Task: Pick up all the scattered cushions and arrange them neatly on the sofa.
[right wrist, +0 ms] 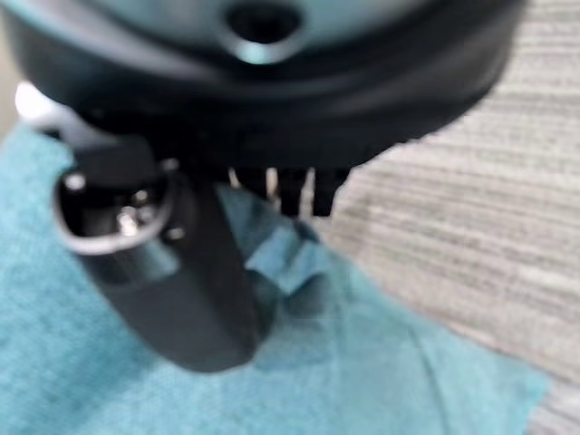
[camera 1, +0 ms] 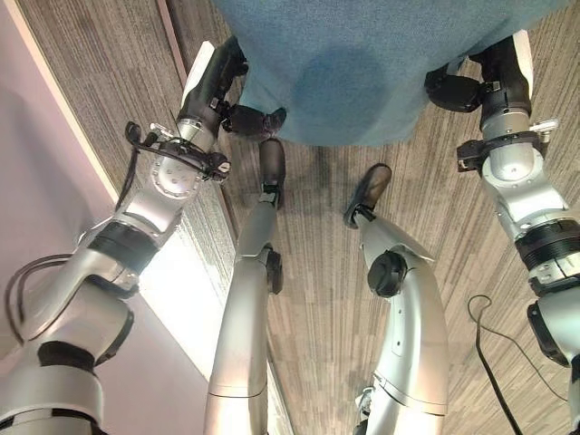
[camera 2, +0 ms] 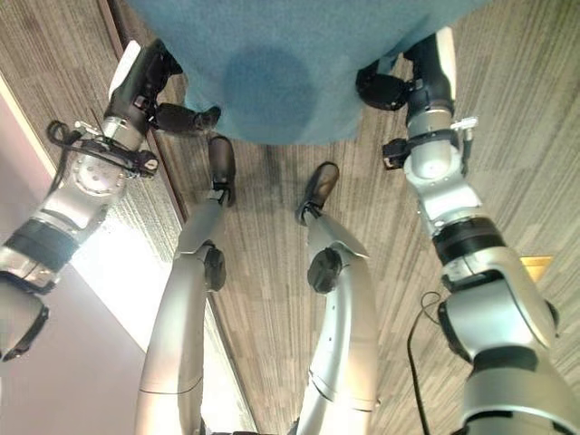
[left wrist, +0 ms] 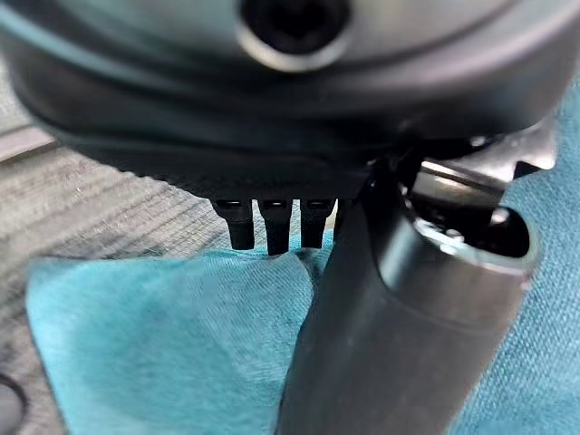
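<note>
Cushion [camera 1: 353, 63] hangs across top centre of frame above carpet floor [camera 1: 317, 299], teal, long axis running left to right, lower edge bulging down toward frame centre. Left hand [camera 1: 237, 113] is open at its left edge at upper left, thumb over fabric; right hand [camera 1: 458, 89] is open at its right edge at upper right. Equally near, one per end. Judged ready for gripping and carrying to sofa.
</note>
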Motion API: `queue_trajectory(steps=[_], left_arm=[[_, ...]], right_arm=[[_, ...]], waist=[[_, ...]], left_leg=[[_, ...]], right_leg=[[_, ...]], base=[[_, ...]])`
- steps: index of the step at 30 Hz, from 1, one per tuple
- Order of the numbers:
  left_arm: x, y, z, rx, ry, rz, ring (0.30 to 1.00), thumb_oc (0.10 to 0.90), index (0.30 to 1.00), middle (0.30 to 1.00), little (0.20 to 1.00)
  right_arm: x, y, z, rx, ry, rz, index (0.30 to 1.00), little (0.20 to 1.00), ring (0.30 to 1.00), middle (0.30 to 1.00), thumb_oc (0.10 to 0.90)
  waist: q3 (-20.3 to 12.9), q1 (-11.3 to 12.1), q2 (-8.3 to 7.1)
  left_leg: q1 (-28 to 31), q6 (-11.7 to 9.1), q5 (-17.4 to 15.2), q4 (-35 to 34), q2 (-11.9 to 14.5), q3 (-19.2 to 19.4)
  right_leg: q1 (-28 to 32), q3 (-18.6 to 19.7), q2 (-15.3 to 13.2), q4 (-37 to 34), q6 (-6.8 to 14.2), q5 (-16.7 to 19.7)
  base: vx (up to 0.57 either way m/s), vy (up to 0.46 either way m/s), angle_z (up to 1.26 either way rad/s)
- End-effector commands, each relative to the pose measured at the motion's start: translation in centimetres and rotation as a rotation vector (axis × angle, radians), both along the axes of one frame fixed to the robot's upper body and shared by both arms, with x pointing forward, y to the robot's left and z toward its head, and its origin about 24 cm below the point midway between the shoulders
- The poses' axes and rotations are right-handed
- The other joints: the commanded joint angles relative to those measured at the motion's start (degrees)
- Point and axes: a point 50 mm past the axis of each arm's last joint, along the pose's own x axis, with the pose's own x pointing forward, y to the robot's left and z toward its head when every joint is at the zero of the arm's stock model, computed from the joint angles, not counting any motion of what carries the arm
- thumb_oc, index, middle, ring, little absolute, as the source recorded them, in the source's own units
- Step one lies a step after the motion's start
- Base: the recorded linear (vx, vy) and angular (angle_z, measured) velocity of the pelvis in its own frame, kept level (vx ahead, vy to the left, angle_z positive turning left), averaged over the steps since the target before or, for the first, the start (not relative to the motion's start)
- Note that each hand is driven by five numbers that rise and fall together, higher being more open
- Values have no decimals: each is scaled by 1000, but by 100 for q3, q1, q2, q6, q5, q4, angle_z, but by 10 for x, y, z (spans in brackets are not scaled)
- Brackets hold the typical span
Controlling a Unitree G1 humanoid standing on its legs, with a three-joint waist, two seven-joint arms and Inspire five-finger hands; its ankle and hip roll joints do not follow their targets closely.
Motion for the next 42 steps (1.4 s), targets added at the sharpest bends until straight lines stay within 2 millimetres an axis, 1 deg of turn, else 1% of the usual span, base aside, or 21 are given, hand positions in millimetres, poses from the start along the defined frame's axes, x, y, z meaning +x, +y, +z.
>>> queue_trajectory(steps=[1, 2, 3, 5, 7, 8, 12, 13, 14, 15, 16, 21, 28, 29, 31, 35, 36, 38, 39, 40, 42], left_arm=[[-8, -41, -2, -117, -76, -126, 900, 800, 900, 900, 900], [-8, -41, -2, -118, -77, -126, 900, 800, 900, 900, 900], [-6, -46, -7, -191, -58, -117, 900, 800, 900, 900, 900], [-4, -47, -7, -214, -59, -107, 900, 800, 900, 900, 900], [-2, -52, -13, -279, -35, -84, 900, 800, 900, 900, 900], [-2, -52, -13, -279, -35, -84, 900, 800, 900, 900, 900], [2, -56, -19, -359, 2, -60, 900, 800, 900, 900, 900], [2, -55, -19, -359, 2, -60, 900, 800, 900, 900, 900], [1, -54, -20, -396, 6, -55, 596, 598, 596, 596, 596], [1, -54, -21, -396, 7, -55, 479, 519, 479, 479, 479], [0, -54, -19, -412, -2, -60, 300, 400, 300, 300, 300], [-3, -50, -16, -428, -22, -58, 300, 400, 300, 300, 300], [-9, -49, -12, -481, -58, -85, 300, 400, 300, 300, 300], [-12, -53, -12, -493, -62, -107, 300, 400, 300, 300, 300], [-13, -54, -14, -498, -61, -115, 300, 400, 300, 300, 300], [-21, -62, -23, -530, -47, -166, 300, 400, 300, 300, 300], [-25, -64, -28, -542, -39, -186, 300, 400, 300, 300, 300], [-27, -66, -30, -546, -36, -198, 300, 400, 300, 300, 300], [-32, -67, -37, -545, -27, -215, 300, 400, 300, 300, 300], [-32, -67, -37, -545, -27, -215, 300, 400, 300, 300, 300], [-40, -68, -52, -536, 2, -235, 300, 400, 300, 300, 300]], right_arm=[[-6, 112, 2, -113, -100, 390, 900, 900, 900, 900, 800], [-6, 112, 2, -114, -100, 390, 900, 900, 900, 900, 800], [-6, 125, 0, -88, -97, 434, 900, 900, 900, 900, 800], [-6, 130, -1, -79, -93, 451, 900, 900, 900, 900, 800], [-7, 145, -8, -19, -64, 526, 900, 900, 900, 900, 800], [-7, 145, -8, -18, -63, 526, 900, 900, 900, 900, 800], [-13, 169, -24, 76, -4, 665, 900, 900, 900, 900, 800], [-13, 169, -24, 76, -3, 666, 771, 771, 771, 771, 714], [-17, 180, -28, 84, 11, 721, 347, 347, 347, 347, 431], [-17, 180, -29, 84, 11, 721, 300, 300, 300, 300, 400], [-20, 184, -31, 89, 14, 747, 300, 300, 300, 300, 400], [-23, 184, -30, 98, -5, 756, 300, 300, 300, 300, 400], [-25, 169, -20, 121, -73, 706, 300, 300, 300, 300, 400], [-28, 166, -17, 138, -102, 708, 300, 300, 300, 300, 400], [-29, 165, -17, 144, -109, 705, 300, 300, 300, 300, 400], [-35, 157, -19, 193, -138, 700, 300, 300, 300, 300, 400], [-38, 154, -24, 209, -139, 698, 300, 300, 300, 300, 400], [-39, 152, -27, 220, -137, 697, 300, 300, 300, 300, 400], [-42, 147, -36, 234, -134, 679, 300, 300, 300, 300, 400], [-42, 147, -36, 234, -134, 679, 300, 300, 300, 300, 400], [-47, 138, -55, 265, -112, 646, 300, 300, 300, 300, 400]], waist=[[-500, -102, 19], [-503, -103, 21], [-505, -110, 3], [-514, -114, 1], [-517, -121, -17], [-520, -121, -18], [-535, -150, -36], [-537, -151, -37], [-535, -159, -35], [-537, -161, -35], [-536, -169, -33], [-597, -170, -20], [-955, -144, 16], [-989, -153, -8], [-984, -151, -13], [-1018, -154, -34], [-1037, -161, -45], [-1048, -162, -43], [-1085, -168, -52], [-1079, -167, -51], [-1151, -180, -73]], left_leg=[[-22, -201, -487, 165, -47, -237], [-22, -201, -487, 163, -46, -236], [-22, -192, -489, 153, -42, -234], [-22, -187, -490, 150, -38, -226], [-22, -179, -484, 132, -25, -231], [-22, -179, -485, 131, -24, -229], [-22, -168, -483, 133, -11, -239], [-22, -168, -484, 133, -10, -238], [-22, -168, -485, 150, -5, -232], [-22, -168, -486, 150, -4, -231], [-22, -170, -489, 172, -7, -235], [-22, -161, -493, 184, -14, -244], [32, -124, -449, -150, 62, -254], [301, -124, -405, -437, 83, -246], [419, -120, -385, -542, 80, -247], [991, -156, -280, -1004, 62, -258], [1286, -192, -234, -1213, 59, -290], [1422, -210, -202, -1325, 60, -303], [1748, -258, -153, -1545, 63, -320], [1758, -258, -151, -1550, 64, -322], [2311, -328, -103, -1886, 86, -355]], right_leg=[[250, 747, 23, -327, 1158, 88], [249, 749, 24, -328, 1158, 88], [245, 747, 28, -339, 1156, 90], [239, 754, 37, -345, 1155, 92], [227, 767, 60, -365, 1151, 94], [225, 769, 61, -365, 1151, 94], [200, 788, 98, -360, 1138, 107], [200, 789, 99, -360, 1138, 107], [189, 792, 122, -347, 1129, 111], [189, 793, 123, -347, 1129, 111], [180, 806, 140, -328, 1128, 119], [176, 808, 178, -316, 1120, 136], [301, 658, 249, -667, 1138, 188], [555, 619, 270, -888, 1146, 211], [659, 585, 285, -940, 1146, 217], [1140, 520, 343, -1245, 1160, 282], [1400, 464, 323, -1428, 1173, 325], [1524, 444, 329, -1512, 1176, 348], [1835, 390, 329, -1699, 1174, 382], [1846, 388, 329, -1705, 1174, 384], [2337, 324, 347, -1996, 1159, 439]], base=[[0, 0, 0], [0, 0, 0], [0, 0, 0], [0, 0, 0], [0, 0, 0], [0, 0, 0], [0, 0, 0], [0, 0, 0], [2, 12, -3], [3, 15, -5], [1, 6, -6], [0, 3, -2], [-16, -6, -2], [-74, -31, -9], [-63, -27, -2], [-79, -40, 2], [-52, -44, 6], [-52, -42, 6], [-42, -24, 4], [-51, -40, 3], [-38, -48, 2]])
